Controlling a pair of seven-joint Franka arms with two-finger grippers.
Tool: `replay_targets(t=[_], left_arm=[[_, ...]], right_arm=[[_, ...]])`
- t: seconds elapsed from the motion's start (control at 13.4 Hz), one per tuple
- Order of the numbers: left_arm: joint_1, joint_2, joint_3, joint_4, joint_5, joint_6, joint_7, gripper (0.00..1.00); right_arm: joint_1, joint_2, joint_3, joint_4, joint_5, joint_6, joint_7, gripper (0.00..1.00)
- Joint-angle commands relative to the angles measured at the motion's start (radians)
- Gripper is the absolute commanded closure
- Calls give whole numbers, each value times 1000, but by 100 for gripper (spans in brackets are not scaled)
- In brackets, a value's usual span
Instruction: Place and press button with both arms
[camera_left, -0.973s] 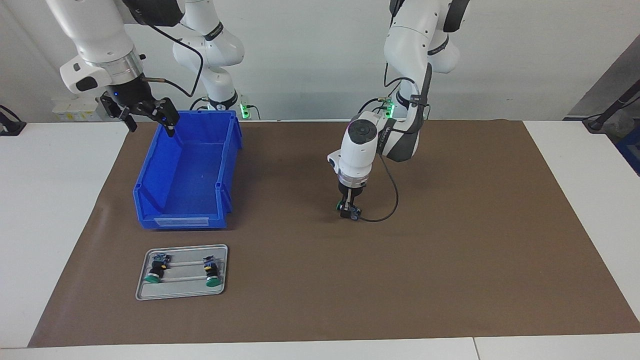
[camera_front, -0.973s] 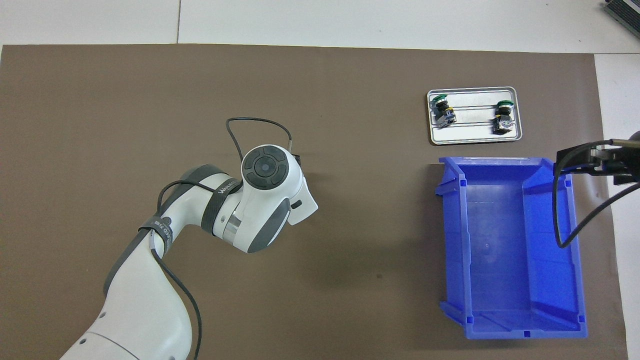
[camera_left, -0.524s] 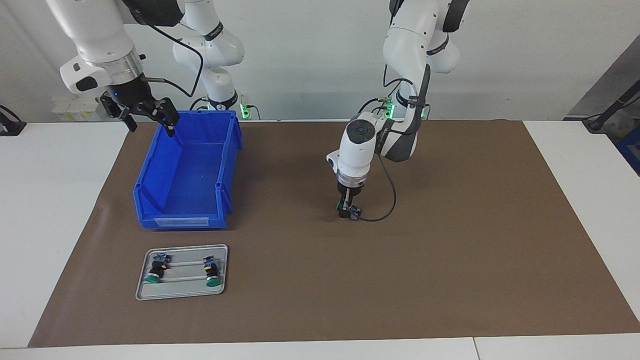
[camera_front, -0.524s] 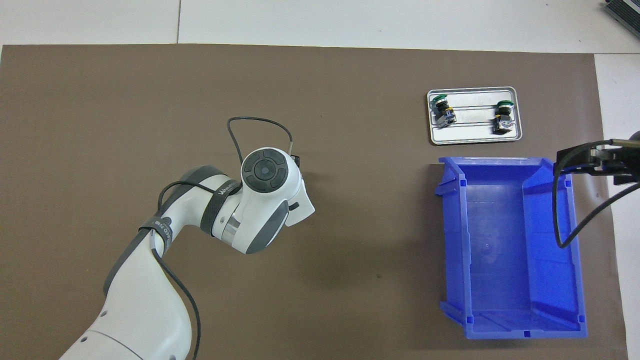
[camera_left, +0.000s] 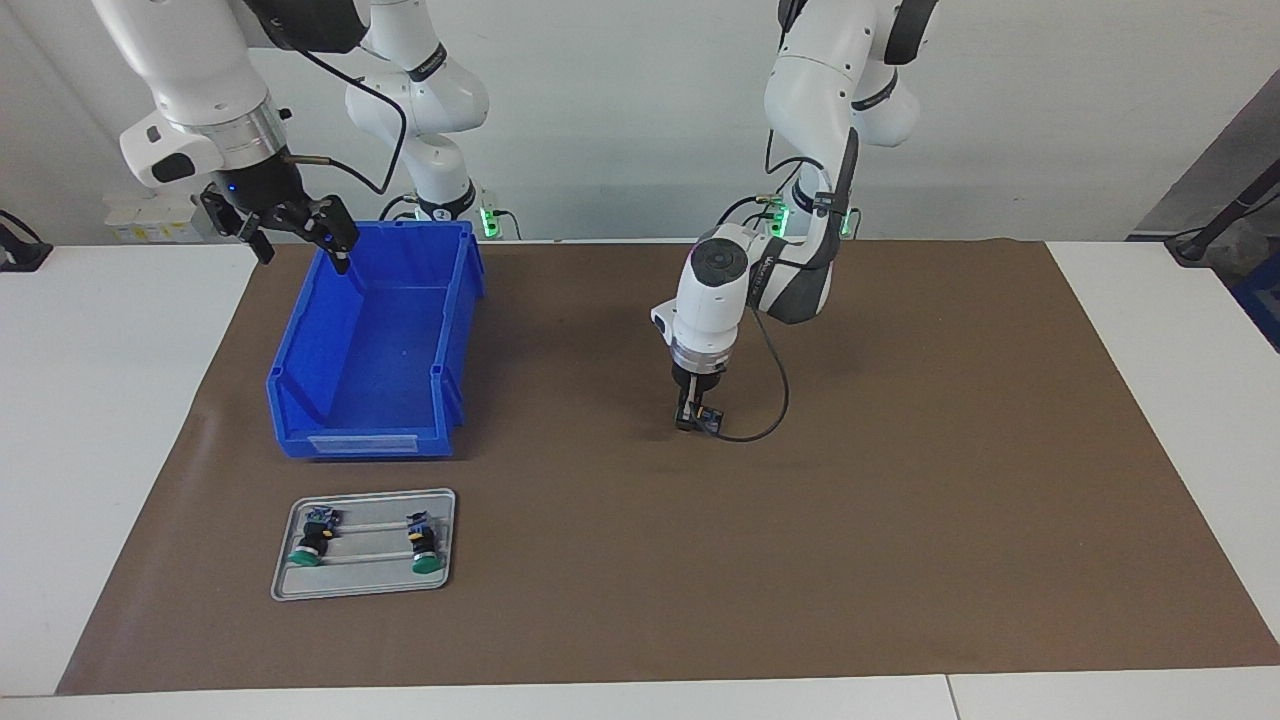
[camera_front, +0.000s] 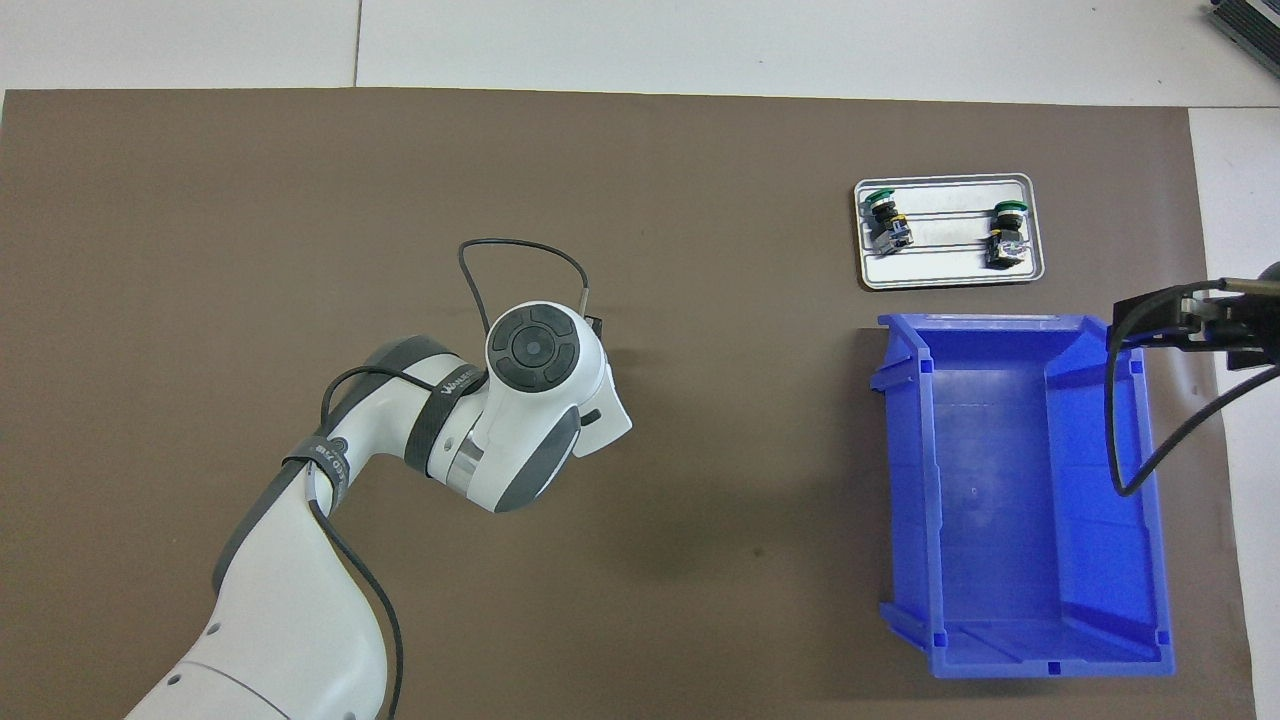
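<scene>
Pointing straight down over the middle of the brown mat (camera_left: 900, 520) on the white counter (camera_left: 100, 420), the left arm's black hand (camera_left: 697, 418) is clenched on what seems to be the small green-capped push button with a black body (camera_left: 708, 417), though the fingers hide most of it and its cap cannot be made out. The hand's tip is at or just above the mat; contact cannot be told. In the overhead view the white wrist housing covers the hand, with only a dark corner (camera_front: 594, 323) peeking out at the housing's one o'clock.

The large blue plastic open bin (camera_left: 375, 345) sits toward the right arm's end of the counter. At the bin's six o'clock in the facing view, farther from the robots, lies the small grey metal tray (camera_left: 364, 590) carrying two more green-capped buttons (camera_left: 312, 541) (camera_left: 423, 547), lying on their sides, well apart.

The right arm's black hand (camera_left: 300, 228) waits in the air over the bin's corner nearest its base, fingers spread and released.
</scene>
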Motion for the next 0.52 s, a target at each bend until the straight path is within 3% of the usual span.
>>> replay_targets(t=[0.0,0.45], left_arm=[[-5,-5,4,-17,14,27,-3,77],[26,8,1,56,-32,17,-86,79]], right_arm=[[-12,-10,6,-10,18,8,-20,0],[-12,-10,7,-10,18,10,-20,0]])
